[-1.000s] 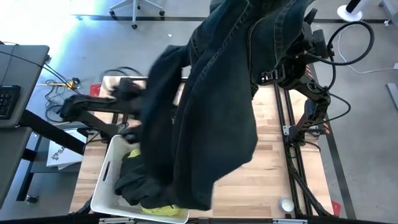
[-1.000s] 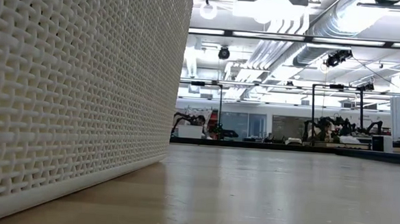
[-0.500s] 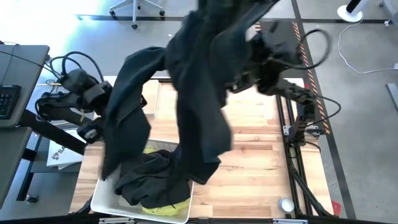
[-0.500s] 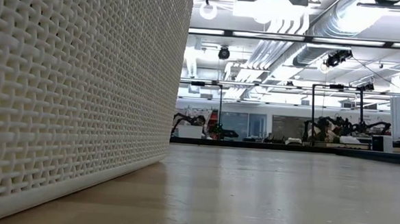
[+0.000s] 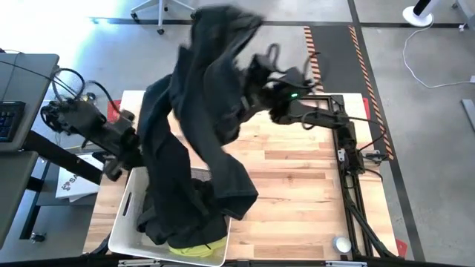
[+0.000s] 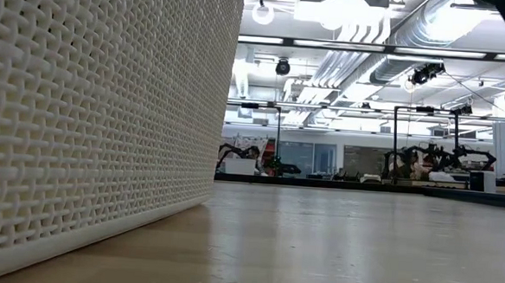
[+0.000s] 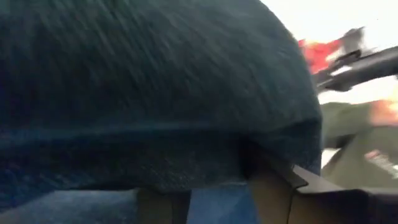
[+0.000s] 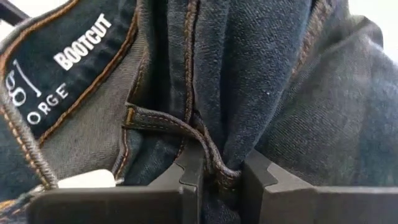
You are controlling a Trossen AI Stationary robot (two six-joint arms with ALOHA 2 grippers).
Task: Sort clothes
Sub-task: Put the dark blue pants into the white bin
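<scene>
Hanging high over the table [image 5: 312,193], the jeans [image 5: 204,111] drape from the right gripper [image 8: 217,180] down into the white basket [image 5: 126,222]. That gripper is clenched on a fold of denim near the waistband, where a label reads BOOTCUT. The left gripper [image 7: 217,186] sits at the jeans' left edge, above the basket; denim fills its view and seems to lie between the fingers, but whether they grip it I cannot tell. A yellow garment [image 5: 197,248] shows in the basket under dark clothes [image 5: 171,222].
</scene>
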